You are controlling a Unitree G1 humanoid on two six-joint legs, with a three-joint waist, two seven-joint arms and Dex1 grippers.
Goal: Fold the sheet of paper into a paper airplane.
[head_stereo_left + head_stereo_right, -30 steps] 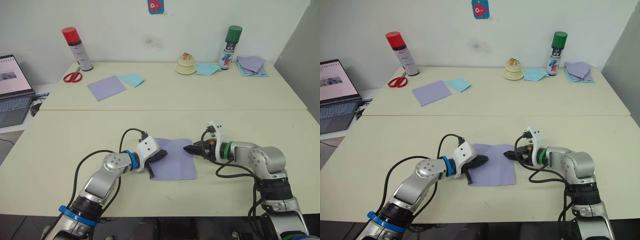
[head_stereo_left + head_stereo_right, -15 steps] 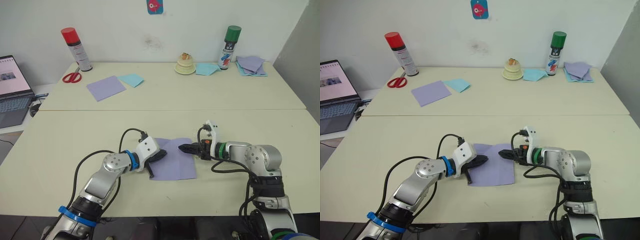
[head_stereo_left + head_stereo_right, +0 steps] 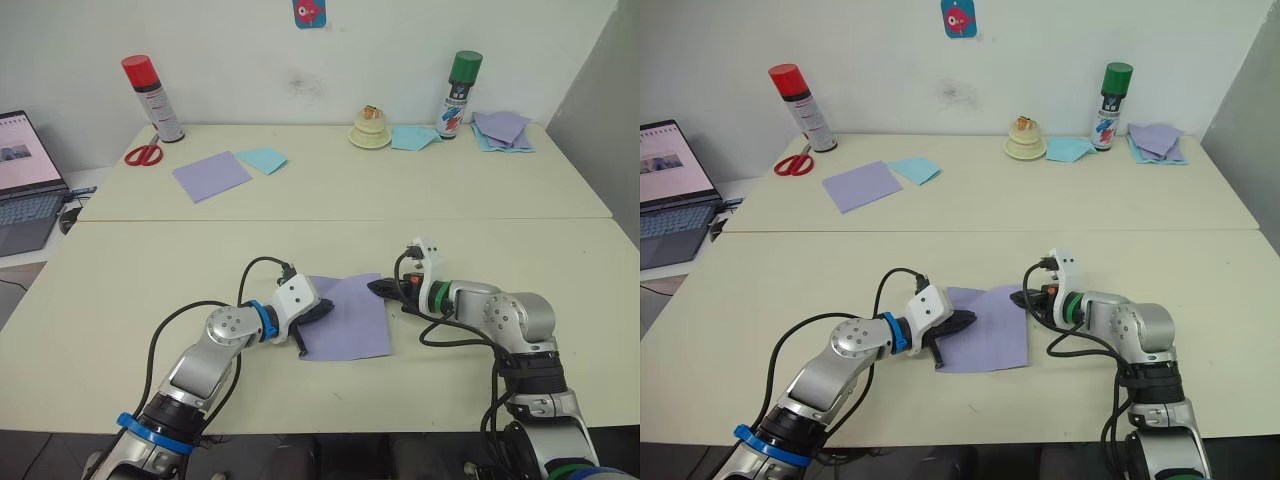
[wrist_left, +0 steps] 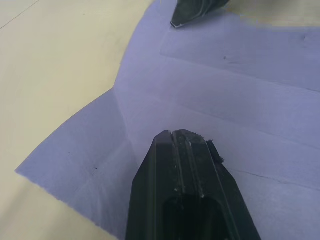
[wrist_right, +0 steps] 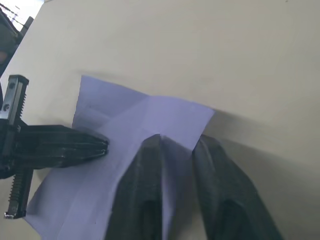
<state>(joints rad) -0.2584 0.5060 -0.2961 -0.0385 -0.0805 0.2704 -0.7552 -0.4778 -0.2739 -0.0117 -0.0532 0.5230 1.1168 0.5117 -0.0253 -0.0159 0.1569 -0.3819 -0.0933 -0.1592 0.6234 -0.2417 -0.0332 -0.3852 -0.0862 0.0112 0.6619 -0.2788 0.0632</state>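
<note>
Right end effector (image 5: 175, 145) pinching sheet of paper (image 3: 345, 318) corner, left end effector (image 3: 322, 311) pressing sheet

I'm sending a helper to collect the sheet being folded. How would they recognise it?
On the near table, between the left end effector and right end effector, lies the sheet of paper. Unlike the smooth lavender sheet on the far table, it is creased.

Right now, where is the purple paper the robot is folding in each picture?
Left eye view: the purple paper lies on the near table, between the left gripper and right gripper.
Right eye view: same spot.
Left wrist view: it spreads under the black left fingers.
Right wrist view: its corner sits between the right fingers.
Shared landmark: the left gripper pressing on the paper's edge.
</note>
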